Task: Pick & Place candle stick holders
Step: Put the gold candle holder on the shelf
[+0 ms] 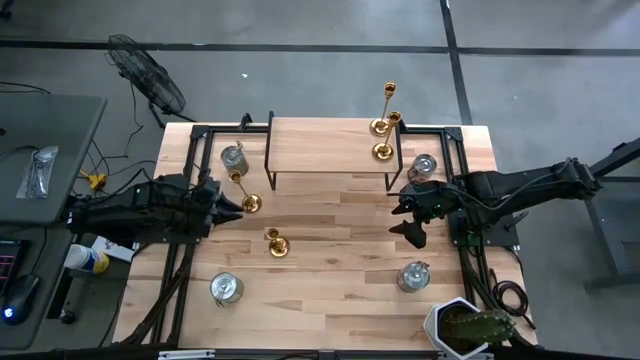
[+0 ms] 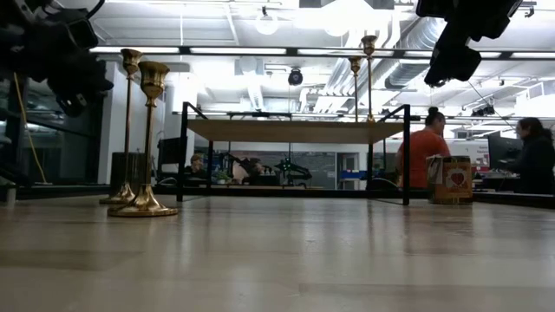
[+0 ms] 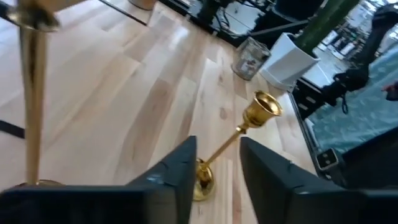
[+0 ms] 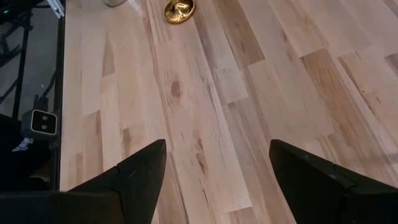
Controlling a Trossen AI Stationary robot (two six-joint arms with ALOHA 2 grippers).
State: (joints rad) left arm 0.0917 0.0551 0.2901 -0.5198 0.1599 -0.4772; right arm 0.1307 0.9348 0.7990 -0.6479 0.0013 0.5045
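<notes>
Seen from above, a pale wooden counter is sitting on a grey concrete floor crossed by dark lines, with a black floor fan lying beyond its far left corner and a grey side desk standing at the left. Four brass candle stick holders are standing on it: two close together on the black-framed wooden shelf at the far edge, one just ahead of the left pincer, and one near the counter's middle. Silver lidded jars are sitting near the corners, and a potted cactus is standing at the near right corner. The right pincer is hanging over bare wood, well apart from any holder. At counter height, two holders are standing upright at the left, the shelf is rising behind them, and the room beyond is showing bright ceiling lights and seated people at desks. The left wrist view is showing its dark fingers slightly parted with nothing between them, one holder's stem rising beside them and the middle holder farther off. The right wrist view is showing its fingers spread wide over empty planks, a brass base lying far ahead.
</notes>
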